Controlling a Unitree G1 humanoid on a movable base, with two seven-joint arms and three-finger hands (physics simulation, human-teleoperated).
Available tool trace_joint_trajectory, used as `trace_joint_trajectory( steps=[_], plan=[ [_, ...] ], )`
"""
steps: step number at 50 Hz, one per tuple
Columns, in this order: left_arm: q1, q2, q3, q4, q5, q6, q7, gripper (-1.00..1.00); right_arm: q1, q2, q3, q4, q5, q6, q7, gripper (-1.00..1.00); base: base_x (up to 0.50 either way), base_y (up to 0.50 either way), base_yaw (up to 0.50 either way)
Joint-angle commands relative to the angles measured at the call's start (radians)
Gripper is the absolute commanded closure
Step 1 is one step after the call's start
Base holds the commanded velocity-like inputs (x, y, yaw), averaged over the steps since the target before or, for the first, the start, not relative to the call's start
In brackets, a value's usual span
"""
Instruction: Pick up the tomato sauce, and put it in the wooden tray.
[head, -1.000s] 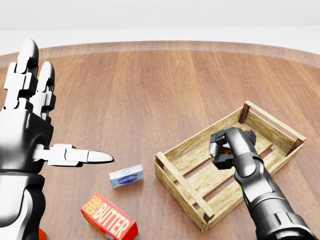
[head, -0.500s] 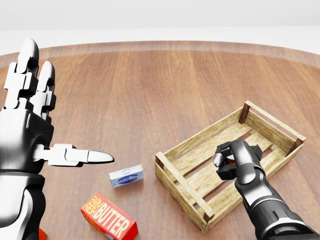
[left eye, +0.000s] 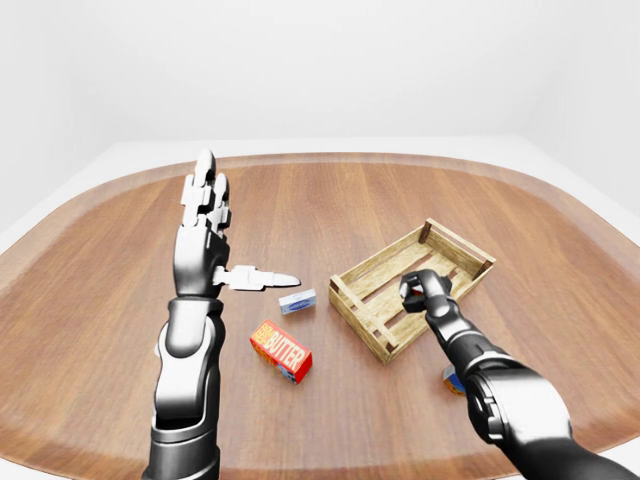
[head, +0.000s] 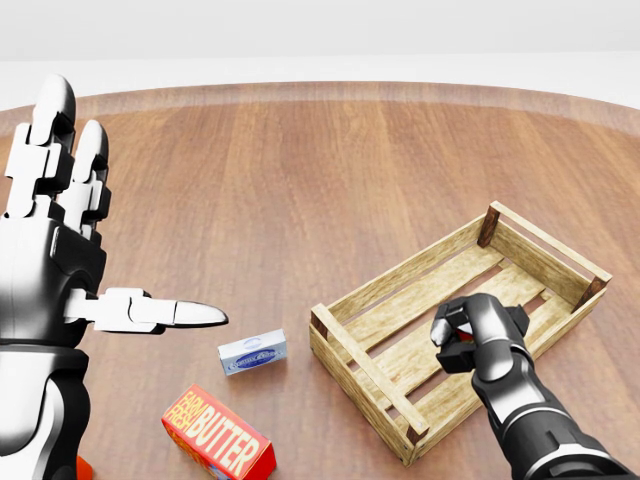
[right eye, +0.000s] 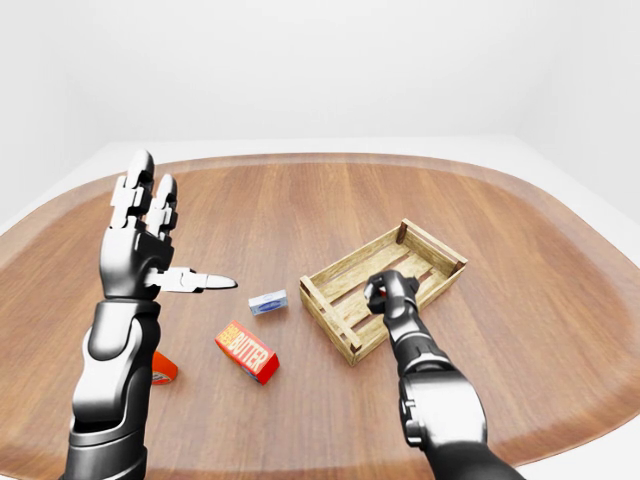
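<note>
Right hand (head: 470, 338) curled tight round tomato sauce (head: 459, 321), only sliver of red showing between fingers. Hand sat low inside wooden tray (head: 530, 238), over slatted floor toward right end; whether sauce touched slats, cannot tell. Left hand (head: 50, 245) raised upright at left, fingers spread, thumb pointing right, holding nothing. Butter box (head: 218, 436) lay on table (head: 300, 160) near bottom, left of tray. Small grey-blue packet (head: 252, 353) just above butter box, between left hand and tray.
</note>
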Motion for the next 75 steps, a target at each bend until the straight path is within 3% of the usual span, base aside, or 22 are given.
trace_joint_trajectory(
  steps=[1, 19, 21, 22, 25, 27, 29, 30, 34, 52, 62, 75],
  plan=[
    [0.0, 0.0, 0.0, -0.003, 0.0, 0.0, -0.001, -1.0, 0.005, 0.002, -0.003, -0.006, -0.008, 0.009, -0.005, 1.0, 0.0, 0.0, 0.0],
    [-0.002, 0.0, -0.001, -0.005, 0.001, 0.0, 0.0, -1.0, 0.014, 0.005, -0.007, -0.004, -0.009, -0.009, -0.013, 1.0, 0.0, 0.0, 0.0],
    [-0.002, 0.0, -0.002, -0.005, 0.001, 0.0, 0.0, -1.0, 0.014, 0.005, -0.006, -0.005, -0.01, -0.009, -0.014, 0.84, 0.0, 0.0, 0.0],
    [-0.002, -0.001, -0.002, -0.001, 0.001, 0.0, 0.0, -1.0, 0.015, 0.005, -0.005, -0.004, -0.012, -0.009, -0.016, 0.61, 0.0, 0.0, 0.0],
    [-0.002, -0.001, -0.002, 0.001, 0.002, 0.0, 0.0, -1.0, 0.015, 0.004, -0.005, -0.005, -0.013, -0.009, -0.015, 0.44, 0.0, 0.0, 0.0],
    [0.0, -0.001, -0.003, -0.002, 0.002, 0.0, 0.0, -1.0, 0.015, 0.003, -0.006, -0.005, -0.012, -0.011, -0.016, 0.05, 0.0, 0.0, 0.0],
    [0.0, -0.002, -0.003, 0.001, 0.002, 0.0, 0.0, -1.0, 0.014, 0.002, -0.006, -0.004, -0.013, -0.011, -0.016, -0.11, 0.0, 0.0, 0.0],
    [0.001, -0.002, -0.005, 0.001, 0.003, 0.0, 0.0, -1.0, 0.014, 0.002, -0.006, -0.005, -0.013, -0.011, -0.018, -0.42, 0.0, 0.0, 0.0],
    [0.001, -0.002, -0.003, 0.001, 0.002, 0.0, -0.001, -1.0, 0.013, 0.002, -0.006, -0.005, -0.013, -0.011, -0.018, -1.0, 0.0, 0.0, 0.0],
    [-0.001, -0.002, -0.003, 0.005, 0.001, 0.0, 0.0, -1.0, -0.006, -0.006, -0.008, -0.01, 0.002, -0.02, -0.003, -1.0, 0.0, 0.0, 0.0],
    [-0.003, -0.001, -0.002, 0.005, 0.002, 0.0, 0.0, -1.0, -0.066, -0.028, -0.004, -0.034, 0.038, -0.042, 0.025, -1.0, 0.0, 0.0, 0.0],
    [-0.003, -0.001, -0.001, -0.013, 0.0, 0.0, 0.001, -1.0, -0.117, -0.064, 0.01, -0.109, 0.091, -0.043, 0.059, -1.0, 0.0, 0.0, 0.0]
  ],
)
